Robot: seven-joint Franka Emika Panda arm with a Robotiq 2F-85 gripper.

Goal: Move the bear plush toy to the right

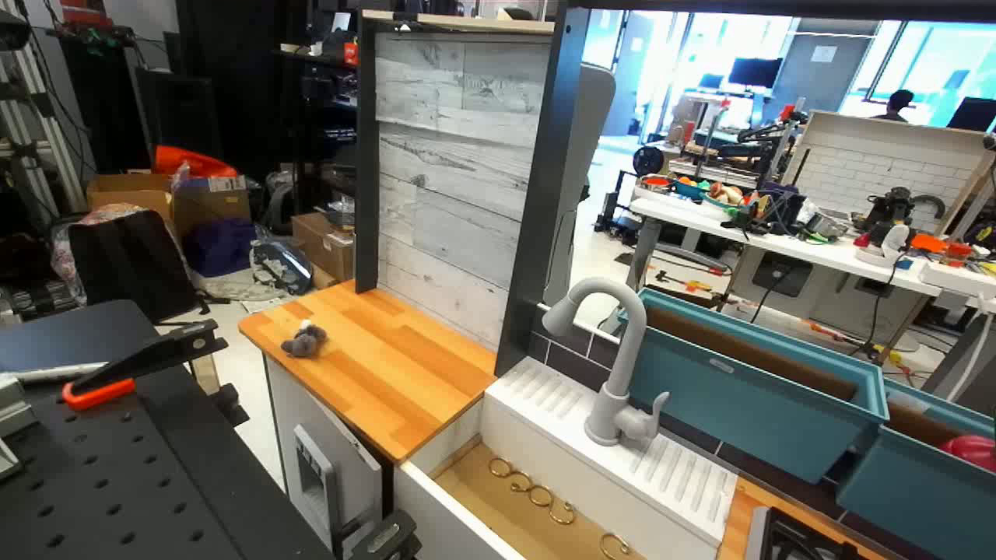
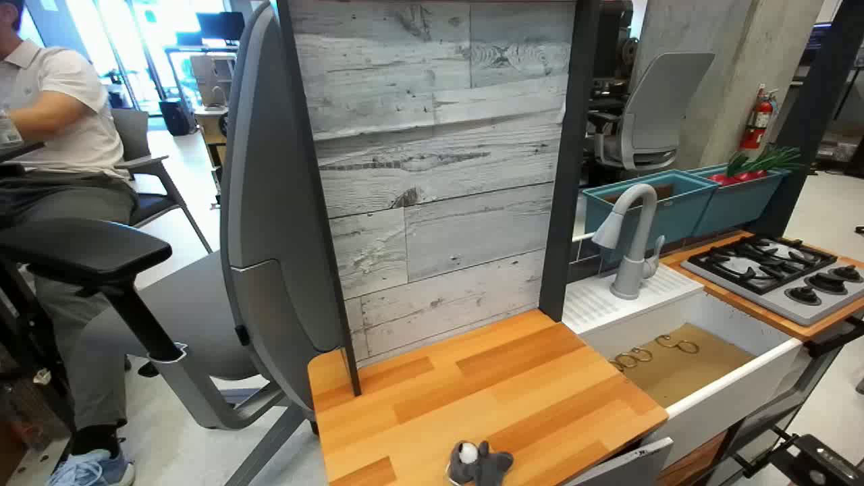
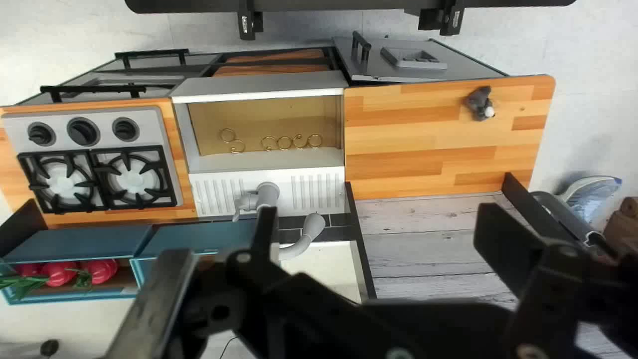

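The bear plush toy point(image 1: 304, 340) is a small dark grey-brown lump with a white patch. It lies on the wooden countertop point(image 1: 389, 334) near its front edge in an exterior view. It also shows in an exterior view point(image 2: 496, 466) at the bottom and in the wrist view point(image 3: 479, 102) at the upper right, on the wooden countertop point(image 3: 398, 129). My gripper point(image 3: 379, 224) shows only in the wrist view, with its two black fingers wide apart and nothing between them. It is apart from the toy. Neither exterior view shows the gripper.
A grey faucet point(image 1: 618, 365) stands beside the sink point(image 1: 455, 494), which holds gold rings. Dark posts and a wood-plank back panel point(image 2: 439, 169) rise behind the countertop. A stove point(image 2: 776, 270) and teal planters point(image 1: 747, 381) stand beyond. A grey chair point(image 2: 277, 202) stands beside the countertop.
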